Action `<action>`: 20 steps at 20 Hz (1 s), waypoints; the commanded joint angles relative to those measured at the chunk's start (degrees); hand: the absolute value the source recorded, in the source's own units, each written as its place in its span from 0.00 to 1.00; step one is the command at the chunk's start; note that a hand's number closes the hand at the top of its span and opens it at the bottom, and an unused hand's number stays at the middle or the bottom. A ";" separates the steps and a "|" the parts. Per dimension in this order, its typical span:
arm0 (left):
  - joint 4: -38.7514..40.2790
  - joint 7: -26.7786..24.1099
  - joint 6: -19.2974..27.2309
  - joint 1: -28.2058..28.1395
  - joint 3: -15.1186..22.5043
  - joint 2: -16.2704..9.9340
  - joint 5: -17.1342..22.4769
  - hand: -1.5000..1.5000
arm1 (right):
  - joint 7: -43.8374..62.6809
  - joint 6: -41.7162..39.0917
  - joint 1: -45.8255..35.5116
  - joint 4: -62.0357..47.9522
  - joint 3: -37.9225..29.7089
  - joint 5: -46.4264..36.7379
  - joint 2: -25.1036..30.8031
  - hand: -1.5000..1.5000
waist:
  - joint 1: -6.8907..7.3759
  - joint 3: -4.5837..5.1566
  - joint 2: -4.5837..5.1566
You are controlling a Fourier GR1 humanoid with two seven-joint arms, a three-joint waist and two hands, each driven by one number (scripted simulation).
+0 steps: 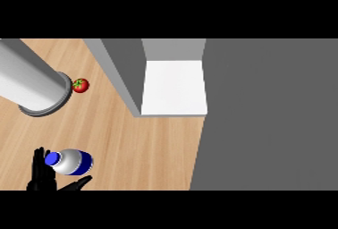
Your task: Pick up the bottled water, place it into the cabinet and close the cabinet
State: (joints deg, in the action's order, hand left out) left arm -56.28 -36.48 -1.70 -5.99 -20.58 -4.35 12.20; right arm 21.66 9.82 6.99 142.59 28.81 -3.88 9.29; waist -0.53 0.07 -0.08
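Observation:
The bottled water (71, 162), clear with a blue cap and blue label, stands on the wooden counter (145, 147) at the lower left. My left hand (44, 172) is right beside it: straight fingers rise along its left side and the thumb reaches under its lower right, so the hand is open. The cabinet (123, 76) stands open at the top centre, showing a white shelf (173, 87). My right hand is out of view.
A broad dark grey panel (267, 116) fills the right side of the view, next to the shelf. A large grey cylinder (30, 80) slants in from the upper left, with a small red tomato (80, 85) beside its end.

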 commanded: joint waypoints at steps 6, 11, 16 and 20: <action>14.31 -7.92 -2.77 7.81 -3.24 -2.56 2.68 0.00 | 2.71 -0.35 0.70 5.11 -0.22 -4.09 1.98 0.00 | 0.21 -0.03 0.03; 21.47 -14.09 -2.97 13.58 -4.53 -3.15 3.01 1.00 | 2.67 -0.13 0.71 6.76 -1.81 -2.16 2.92 0.00 | -0.20 -0.01 0.07; 21.04 -13.60 -4.27 15.51 -1.52 -0.78 2.35 1.00 | 5.89 0.76 -1.66 7.52 -0.16 -2.88 2.75 0.00 | -0.01 -0.01 0.03; 20.59 -18.09 1.95 15.70 2.06 -4.77 -5.28 1.00 | 1.63 0.89 -0.52 4.25 -2.00 -0.89 2.68 0.00 | -0.52 -0.03 0.08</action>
State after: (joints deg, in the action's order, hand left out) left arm -36.69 -50.84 -4.67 8.30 -21.13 -7.67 12.18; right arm 22.28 10.70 5.48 142.40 27.39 -3.42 11.35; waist -0.58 0.03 -0.05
